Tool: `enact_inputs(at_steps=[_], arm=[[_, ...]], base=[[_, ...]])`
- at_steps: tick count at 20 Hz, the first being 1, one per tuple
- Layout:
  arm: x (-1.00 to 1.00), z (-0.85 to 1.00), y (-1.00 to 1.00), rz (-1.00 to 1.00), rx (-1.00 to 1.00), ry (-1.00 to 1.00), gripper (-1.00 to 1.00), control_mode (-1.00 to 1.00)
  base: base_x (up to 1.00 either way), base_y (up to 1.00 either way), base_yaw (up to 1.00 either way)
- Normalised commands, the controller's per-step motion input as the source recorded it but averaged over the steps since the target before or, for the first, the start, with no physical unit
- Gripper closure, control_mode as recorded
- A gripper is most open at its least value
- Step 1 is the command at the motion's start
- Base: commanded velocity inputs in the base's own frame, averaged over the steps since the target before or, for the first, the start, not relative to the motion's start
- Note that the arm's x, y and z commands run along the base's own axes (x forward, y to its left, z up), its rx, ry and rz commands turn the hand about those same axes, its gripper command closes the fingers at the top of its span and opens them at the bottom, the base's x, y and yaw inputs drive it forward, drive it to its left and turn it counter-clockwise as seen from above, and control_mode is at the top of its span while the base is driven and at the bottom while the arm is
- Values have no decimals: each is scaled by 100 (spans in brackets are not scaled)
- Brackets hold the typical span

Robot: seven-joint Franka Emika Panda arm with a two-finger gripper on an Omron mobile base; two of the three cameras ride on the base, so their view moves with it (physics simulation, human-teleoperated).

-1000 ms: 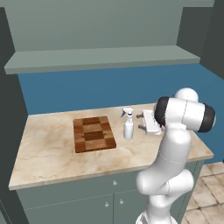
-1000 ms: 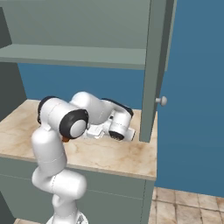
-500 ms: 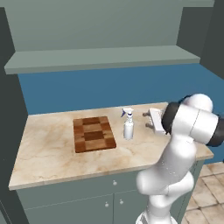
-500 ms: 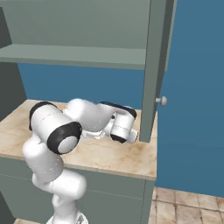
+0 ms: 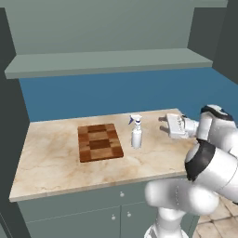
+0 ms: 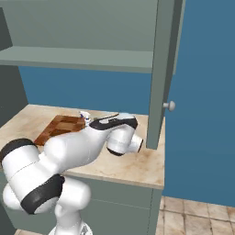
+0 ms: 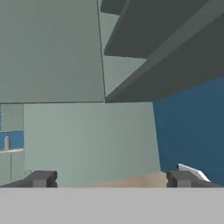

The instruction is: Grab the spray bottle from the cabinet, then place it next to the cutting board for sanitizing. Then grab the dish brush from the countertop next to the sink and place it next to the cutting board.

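Only leftward: spray bottle (image 5: 136, 133) upright beside cutting board (image 5: 99, 142).

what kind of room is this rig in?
Most likely a kitchen, rendered: a marble-look countertop over cupboard doors, a grey-green wall cabinet above a blue backsplash, and a checkered cutting board with a spray bottle standing beside it.

Spray bottle (image 5: 136, 134) beside cutting board (image 5: 99, 142) — upright
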Motion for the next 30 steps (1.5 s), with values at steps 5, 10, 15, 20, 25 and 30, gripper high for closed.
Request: enact_inputs(at_steps=[5,10,15,20,25,30], arm=[[-53,55,4,-19,-13,26,-100,-100],[-62,53,22,-11,-28,15,-100,-100],[-54,74,24,-17,-32,11,-100,-100],[-46,67,1,-27,-36,19,-100,-100],[-8,31,0,-37,-42,24,-100,-100],[-1,9,-20,-36,-27,6,-100,-100]], base=[[0,0,0],[0,0,0],[0,0,0],[0,0,0],[0,0,0],[0,0,0]])
